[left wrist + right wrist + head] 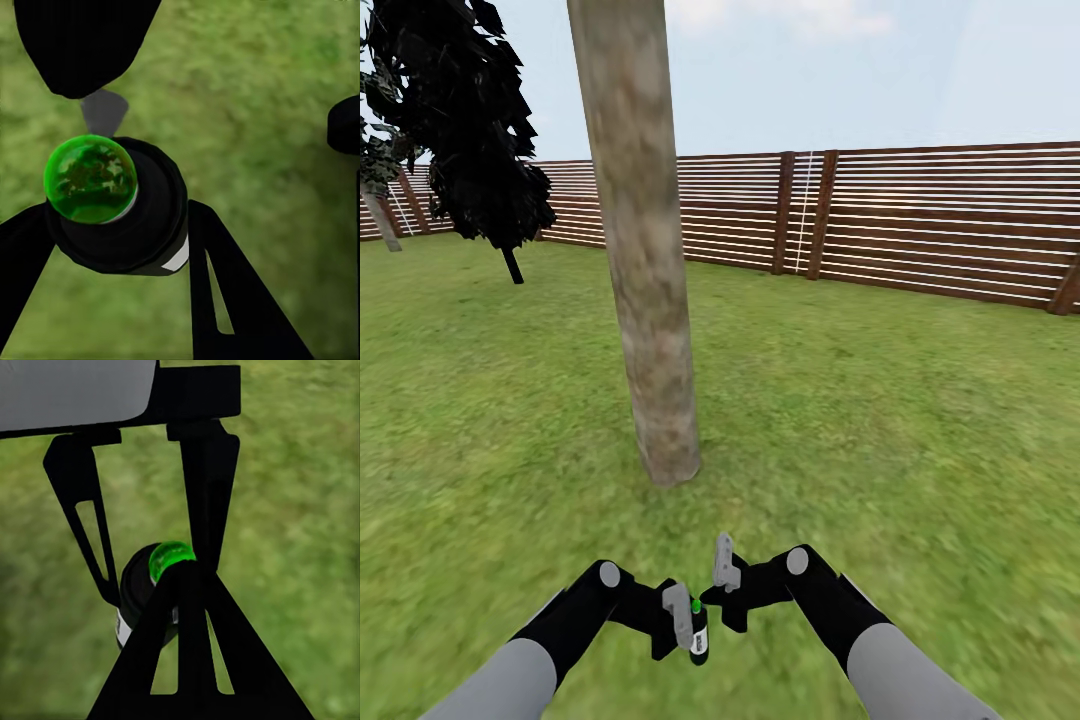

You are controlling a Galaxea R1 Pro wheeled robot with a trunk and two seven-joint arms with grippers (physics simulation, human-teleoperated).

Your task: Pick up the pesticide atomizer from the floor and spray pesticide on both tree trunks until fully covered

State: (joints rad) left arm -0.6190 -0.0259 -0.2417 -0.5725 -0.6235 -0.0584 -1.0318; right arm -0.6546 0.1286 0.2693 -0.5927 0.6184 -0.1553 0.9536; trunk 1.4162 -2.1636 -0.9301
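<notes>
A thick grey-beige tree trunk point(650, 300) rises from the grass just ahead of both arms. My left gripper point(682, 622) is shut on the pesticide atomizer point(699, 636), a small dark bottle with a white label whose top shows green here. In the left wrist view the atomizer point(120, 210) sits between the two black fingers point(232, 300). My right gripper point(725, 568) is shut and empty, just beside the left one and a little nearer the trunk. In the right wrist view the atomizer point(150, 585) lies right behind its closed fingertips point(187, 585). No pesticide specks are in view.
Green lawn point(880, 430) spreads around the trunk. A reddish-brown slat fence point(920, 220) runs along the back. A black cypress-like tree point(470, 120) stands at the back left, with another thin grey trunk point(380, 215) at the far left edge.
</notes>
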